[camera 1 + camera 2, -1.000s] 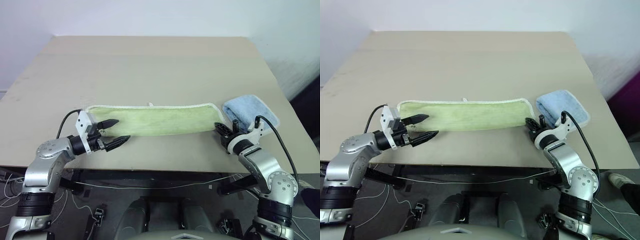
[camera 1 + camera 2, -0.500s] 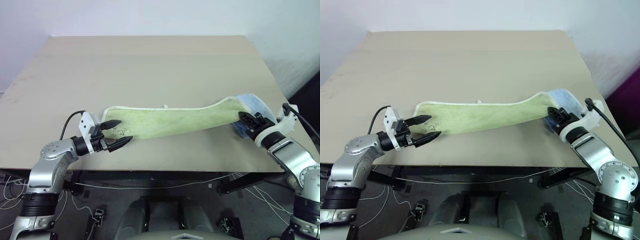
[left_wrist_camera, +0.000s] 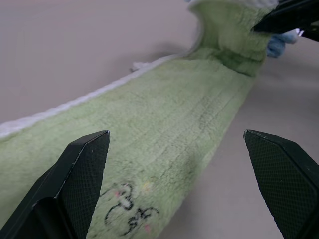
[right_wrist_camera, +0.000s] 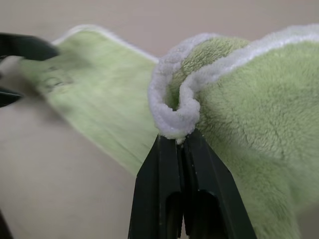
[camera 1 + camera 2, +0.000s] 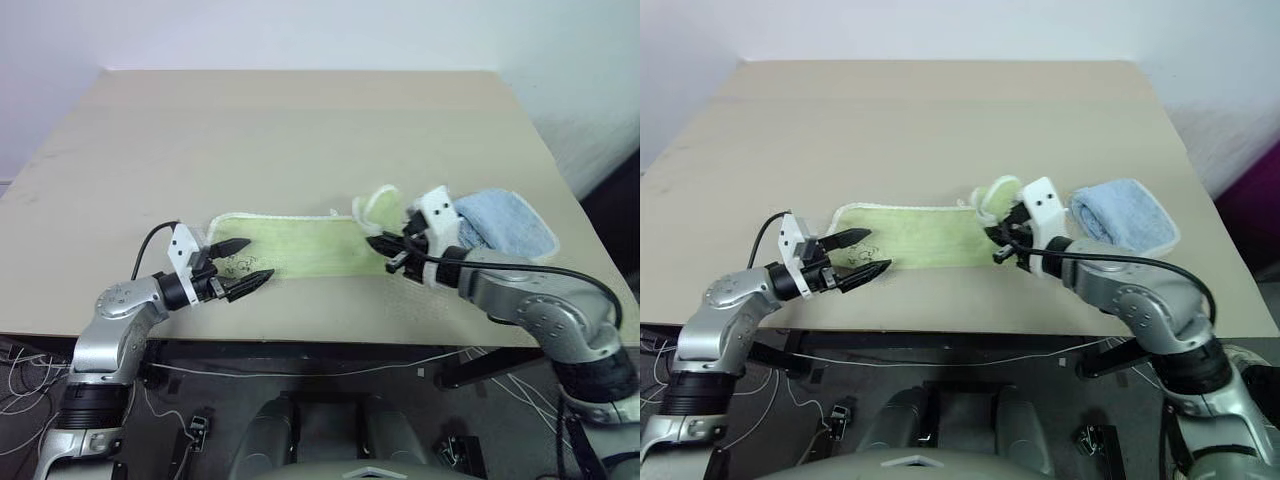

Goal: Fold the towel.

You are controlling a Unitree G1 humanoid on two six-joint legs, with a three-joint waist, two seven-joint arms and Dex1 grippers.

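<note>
On the table (image 5: 300, 130), the right pincer (image 5: 383, 245) grips the towel (image 5: 290, 245)'s raised end; left pincer (image 5: 240, 266) gapes.

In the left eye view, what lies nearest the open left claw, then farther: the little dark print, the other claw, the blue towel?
From the left gripper:
1. Dark print, between its fingers.
2. Right gripper, mid-table, pinching the green towel.
3. Blue towel, far right.
</note>
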